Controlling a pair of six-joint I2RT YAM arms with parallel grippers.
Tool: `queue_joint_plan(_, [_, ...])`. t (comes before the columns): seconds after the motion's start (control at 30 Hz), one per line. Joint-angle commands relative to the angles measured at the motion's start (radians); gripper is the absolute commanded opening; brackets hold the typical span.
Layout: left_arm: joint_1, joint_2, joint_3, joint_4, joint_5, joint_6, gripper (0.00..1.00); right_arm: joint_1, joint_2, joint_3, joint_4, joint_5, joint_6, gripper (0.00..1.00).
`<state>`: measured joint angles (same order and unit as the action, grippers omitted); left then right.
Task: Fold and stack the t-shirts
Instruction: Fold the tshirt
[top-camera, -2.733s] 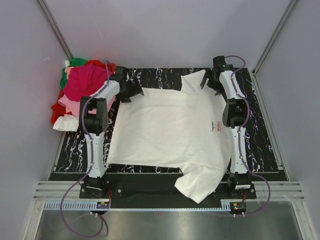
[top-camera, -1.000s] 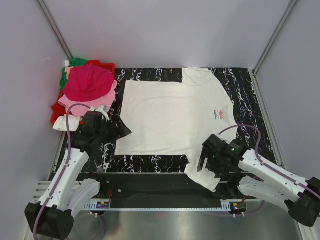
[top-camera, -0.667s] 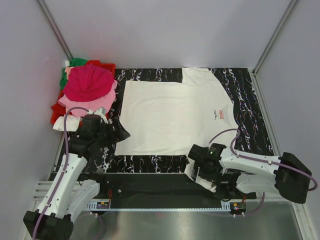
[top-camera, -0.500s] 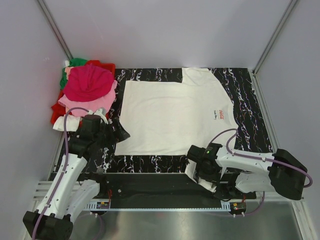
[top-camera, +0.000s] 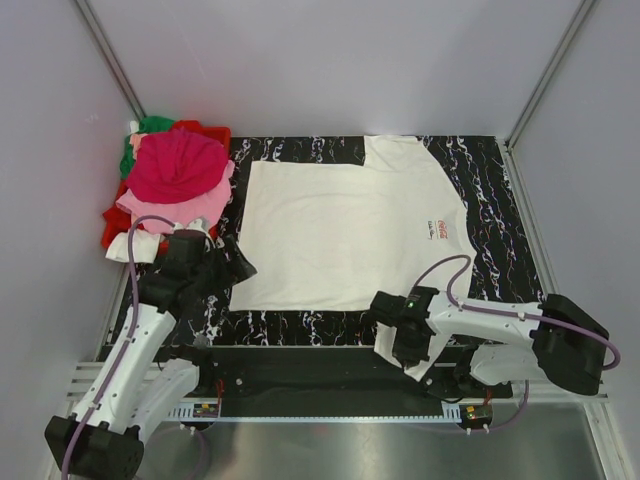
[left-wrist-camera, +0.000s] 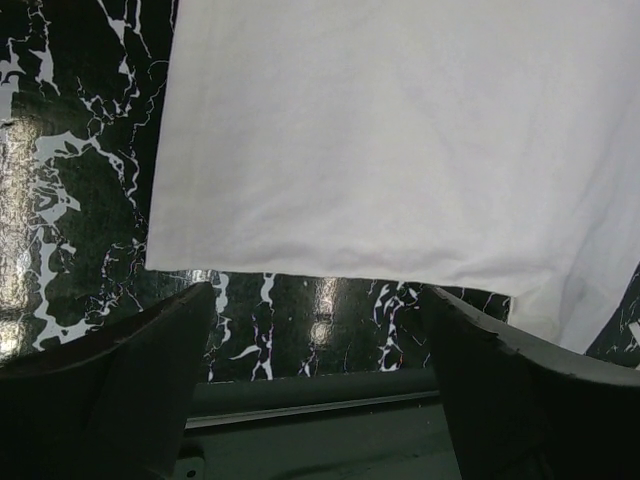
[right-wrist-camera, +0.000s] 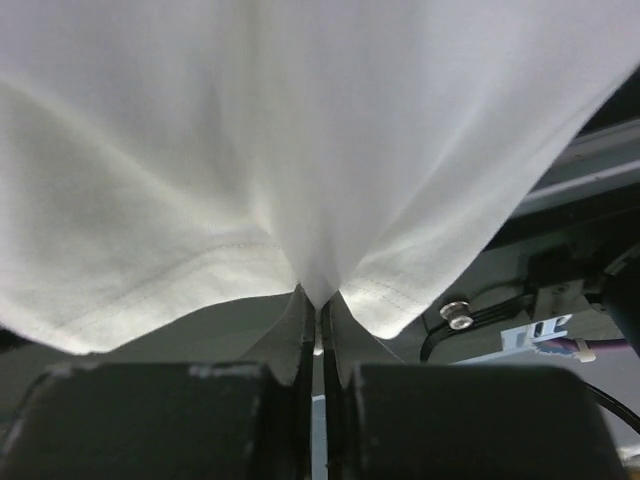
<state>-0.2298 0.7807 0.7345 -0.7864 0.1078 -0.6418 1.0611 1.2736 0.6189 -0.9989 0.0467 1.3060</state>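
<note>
Pinching soft hemmed sleeve of white t-shirt, right tool; left tool spread wide.

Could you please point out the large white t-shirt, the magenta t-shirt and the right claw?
large white t-shirt (top-camera: 345, 225): top external view, middle of its body.
magenta t-shirt (top-camera: 175, 165): top external view, its crumpled middle.
right claw (right-wrist-camera: 318, 312): right wrist view, between fingertips shut on the white cloth.

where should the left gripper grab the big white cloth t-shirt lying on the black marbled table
The near-left hem corner of the white t-shirt, approached low from the near-left. The shirt lies flat, so only an edge can likely be pinched; that corner lies just ahead of the open left gripper, while the right gripper pinches the near sleeve.
</note>
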Motion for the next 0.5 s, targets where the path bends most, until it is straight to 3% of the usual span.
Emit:
queue_joint_plan(0.0, [-0.008,0.018,-0.039,0.033,-0.053,-0.064,0.88,0.016,-0.091,0.06,-0.099,0.099,0.041,0.0])
queue_joint_plan(0.2, [-0.008,0.086,-0.153,0.131,-0.08,-0.139,0.83,0.016,-0.203,0.205,-0.3,0.221,0.078,0.0])
queue_joint_plan(0.3, [-0.008,0.088,-0.236,0.182,-0.102,-0.203,0.76,0.014,-0.27,0.235,-0.351,0.258,0.09,0.0])
queue_joint_plan(0.47, [-0.008,0.101,-0.325,0.24,-0.17,-0.245,0.75,0.014,-0.319,0.232,-0.382,0.275,0.091,0.0])
